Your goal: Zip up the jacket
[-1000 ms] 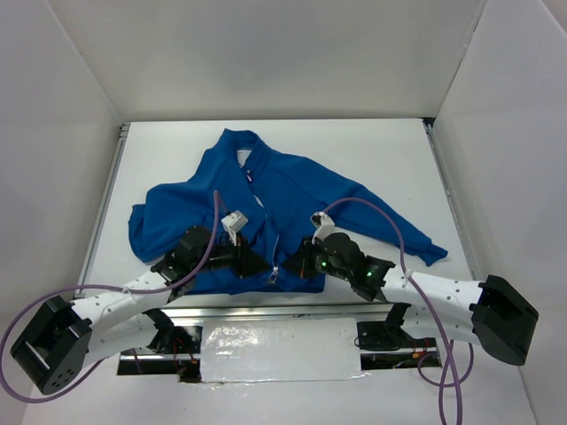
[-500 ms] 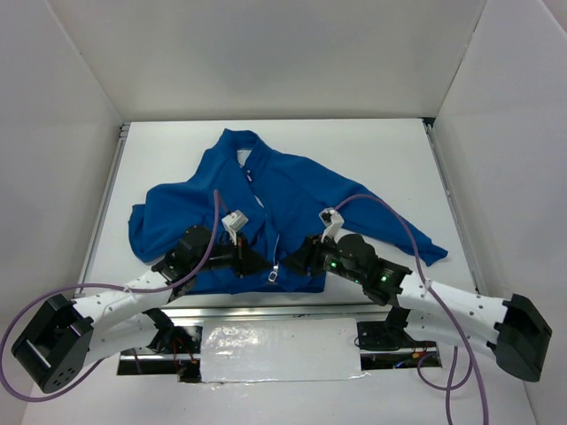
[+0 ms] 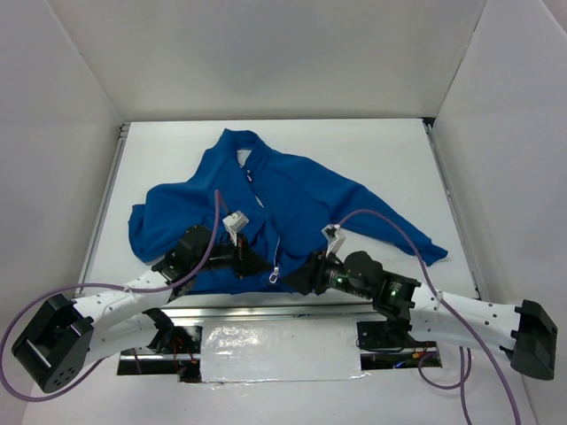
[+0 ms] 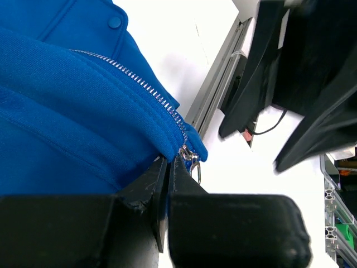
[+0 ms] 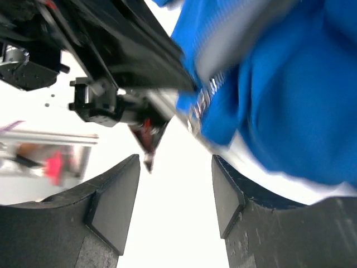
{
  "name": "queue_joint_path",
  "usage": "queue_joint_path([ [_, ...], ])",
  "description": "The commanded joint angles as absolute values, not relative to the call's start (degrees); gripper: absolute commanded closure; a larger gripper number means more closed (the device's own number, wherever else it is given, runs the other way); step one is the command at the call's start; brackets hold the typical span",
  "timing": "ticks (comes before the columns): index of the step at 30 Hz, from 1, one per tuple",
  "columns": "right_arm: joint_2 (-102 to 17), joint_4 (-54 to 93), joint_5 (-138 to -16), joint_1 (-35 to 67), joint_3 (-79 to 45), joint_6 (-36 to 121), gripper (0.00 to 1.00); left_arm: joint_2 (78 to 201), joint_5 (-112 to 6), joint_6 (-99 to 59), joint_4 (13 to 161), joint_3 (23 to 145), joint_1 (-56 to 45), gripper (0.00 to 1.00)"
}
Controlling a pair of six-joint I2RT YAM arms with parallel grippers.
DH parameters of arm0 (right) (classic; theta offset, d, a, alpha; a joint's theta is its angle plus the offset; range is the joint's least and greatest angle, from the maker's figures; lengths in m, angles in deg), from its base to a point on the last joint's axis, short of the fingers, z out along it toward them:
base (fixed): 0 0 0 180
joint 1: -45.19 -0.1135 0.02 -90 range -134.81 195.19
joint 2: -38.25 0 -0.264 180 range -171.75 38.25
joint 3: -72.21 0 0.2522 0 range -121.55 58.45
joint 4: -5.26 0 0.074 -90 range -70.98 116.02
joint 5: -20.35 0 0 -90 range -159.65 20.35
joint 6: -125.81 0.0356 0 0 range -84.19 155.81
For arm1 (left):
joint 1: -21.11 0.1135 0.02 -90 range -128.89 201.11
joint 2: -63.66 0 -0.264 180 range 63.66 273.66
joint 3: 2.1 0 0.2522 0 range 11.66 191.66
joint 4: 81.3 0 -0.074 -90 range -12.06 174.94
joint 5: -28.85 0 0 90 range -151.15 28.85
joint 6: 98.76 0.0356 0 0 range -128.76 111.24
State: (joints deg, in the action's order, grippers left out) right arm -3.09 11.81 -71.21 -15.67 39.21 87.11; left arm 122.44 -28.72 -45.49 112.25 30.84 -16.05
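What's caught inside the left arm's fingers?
The bottom hem of the blue jacket, pinched beside the metal zipper pull. How deep the fabric goes is hidden by the fingers.

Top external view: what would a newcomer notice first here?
The bright blue jacket lies spread on the white table, collar pointing away from the arms. At its near hem the left gripper pinches the fabric right beside the small metal zipper pull. The right gripper is open close by, with nothing between its fingers.

The jacket (image 3: 292, 195) is plain bright blue, its zipper (image 4: 144, 86) silvery, perhaps white-edged.
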Motion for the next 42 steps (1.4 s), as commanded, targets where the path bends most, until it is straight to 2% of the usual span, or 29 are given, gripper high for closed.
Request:
queue_joint_path([
  [1,-1.48,6.28,-63.26,-21.24,43.15,105.53,0.39,122.46,-26.87,-46.37,115.70,33.63,-15.98,1.00],
  [7,-1.55,6.02,-46.02,-31.88,45.53,121.83,0.39,122.45,-27.40,-46.55,115.96,33.28,-15.89,1.00],
  [12,-11.48,-7.15,-44.95,-32.51,46.16,122.91,0.39,123.24,-26.35,-47.16,117.72,33.10,-15.98,1.00],
  [16,-18.42,-7.88,-42.67,-32.77,42.64,122.81,0.40,124.04,-25.29,-47.25,118.08,33.28,-15.98,1.00],
  [29,-20.89,-11.74,-38.80,-32.68,41.14,122.29,0.46,124.30,-24.59,-47.51,119.13,32.93,-15.98,1.00],
  [42,-20.54,-10.60,-37.66,-32.69,41.58,124.13,0.64,124.12,-24.76,-47.25,119.04,32.84,-15.98,1.00],
])
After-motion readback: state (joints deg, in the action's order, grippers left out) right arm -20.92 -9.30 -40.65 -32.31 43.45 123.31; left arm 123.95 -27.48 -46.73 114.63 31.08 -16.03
